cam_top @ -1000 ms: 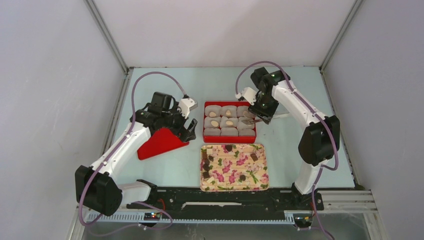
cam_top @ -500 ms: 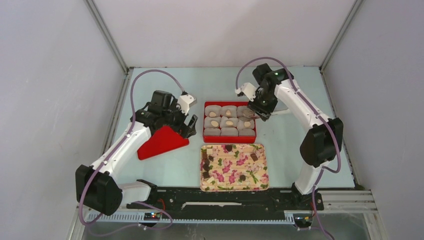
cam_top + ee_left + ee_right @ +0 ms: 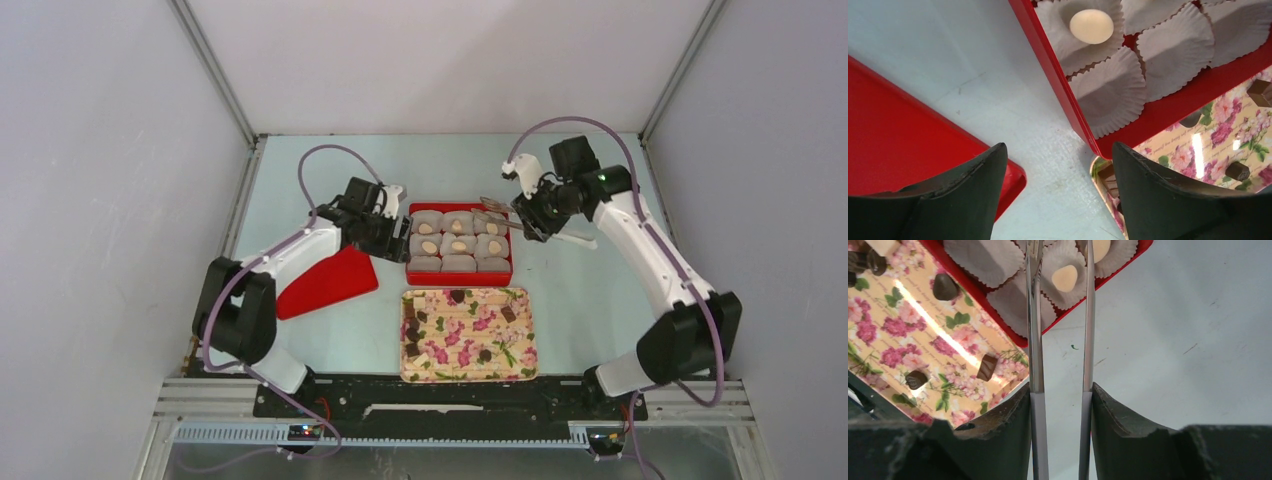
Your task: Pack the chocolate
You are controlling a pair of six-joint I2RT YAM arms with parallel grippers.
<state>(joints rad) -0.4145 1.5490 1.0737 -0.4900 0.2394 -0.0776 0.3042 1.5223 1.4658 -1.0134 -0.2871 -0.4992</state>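
Note:
Several pale cream chocolates [image 3: 458,246] sit in grey paper cups in the red box [image 3: 460,273]. Dark and pale chocolates [image 3: 508,313] lie loose on the floral tray [image 3: 470,370]. My right gripper [image 3: 528,222] is shut on metal tongs [image 3: 497,211], whose tips hover over the box's far right corner. In the right wrist view the gripper [image 3: 1060,390] holds the tongs [image 3: 1034,340] with their arms apart, a pale chocolate [image 3: 1065,278] showing between them. My left gripper [image 3: 395,232] is open and empty at the box's left edge; in its own view [image 3: 1058,155] it hangs over bare table beside the box's corner [image 3: 1088,140].
The red lid [image 3: 325,283] lies flat to the left of the box, also seen under my left finger [image 3: 898,135]. The floral tray [image 3: 1218,145] lies just in front of the box. Grey walls close in the table on three sides.
My left arm has swung right, off the red lid, up to the box's left edge. My right arm has risen a little and turned, moving the tongs from the box's right column towards its far corner.

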